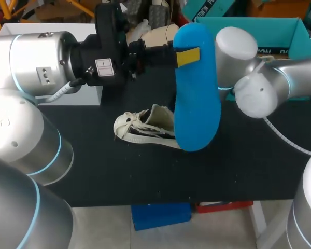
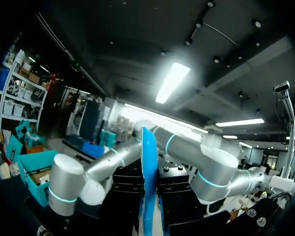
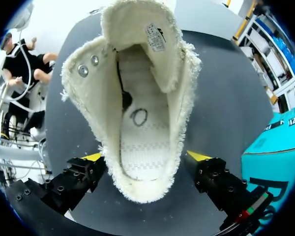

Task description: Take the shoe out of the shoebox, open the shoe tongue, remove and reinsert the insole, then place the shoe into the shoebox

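Note:
A blue insole hangs upright high above the table, and my left gripper is shut on its upper part, one yellow tip lying flat on it. The left wrist view shows the insole edge-on; the black fingers are on each side of it there. The cream canvas shoe lies on the black table, its tongue pulled open and its inside bare. My right gripper is open, one yellow fingertip on each side of the heel. In the head view the insole hides it. The teal shoebox stands at the back right.
A white block sits at the back left under my left arm. The shoebox wall is close beside my right gripper. The black tabletop lies bare in front of the shoe.

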Robot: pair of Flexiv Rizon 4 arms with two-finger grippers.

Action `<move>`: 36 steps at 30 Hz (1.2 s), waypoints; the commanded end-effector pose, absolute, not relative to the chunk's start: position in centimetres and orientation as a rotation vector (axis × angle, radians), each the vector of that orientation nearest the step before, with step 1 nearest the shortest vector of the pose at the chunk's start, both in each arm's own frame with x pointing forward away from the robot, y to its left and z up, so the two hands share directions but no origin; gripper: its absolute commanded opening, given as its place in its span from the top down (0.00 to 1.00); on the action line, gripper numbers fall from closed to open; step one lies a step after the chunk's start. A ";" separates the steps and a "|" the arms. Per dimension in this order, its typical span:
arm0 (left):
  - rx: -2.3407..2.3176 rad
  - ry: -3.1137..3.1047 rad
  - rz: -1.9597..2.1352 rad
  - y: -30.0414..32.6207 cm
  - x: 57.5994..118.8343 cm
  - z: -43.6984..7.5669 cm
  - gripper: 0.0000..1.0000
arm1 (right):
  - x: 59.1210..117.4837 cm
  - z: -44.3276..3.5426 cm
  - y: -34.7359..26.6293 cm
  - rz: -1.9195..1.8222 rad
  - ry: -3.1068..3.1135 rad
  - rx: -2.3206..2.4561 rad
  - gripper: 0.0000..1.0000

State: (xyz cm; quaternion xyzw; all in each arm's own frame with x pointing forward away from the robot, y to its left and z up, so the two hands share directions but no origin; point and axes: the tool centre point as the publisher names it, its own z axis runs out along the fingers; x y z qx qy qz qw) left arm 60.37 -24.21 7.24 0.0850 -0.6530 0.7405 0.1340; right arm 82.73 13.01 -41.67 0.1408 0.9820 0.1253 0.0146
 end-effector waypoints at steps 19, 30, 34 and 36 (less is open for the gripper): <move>0.258 -1.892 2.154 -24.5 60.0 7.2 1.00 | 81.5 -41.9 14.1 -0.038 3.075 0.450 0.00; 0.258 -1.892 2.154 -24.5 60.0 7.2 1.00 | 81.5 -41.7 13.4 0.173 3.072 0.401 0.00; 0.258 -1.892 2.154 -24.5 60.0 7.2 1.00 | 81.5 -41.4 13.0 0.280 3.077 0.354 0.00; 0.258 -1.892 2.154 -24.5 60.0 7.2 1.00 | 81.5 -41.3 12.9 0.323 3.072 0.343 0.00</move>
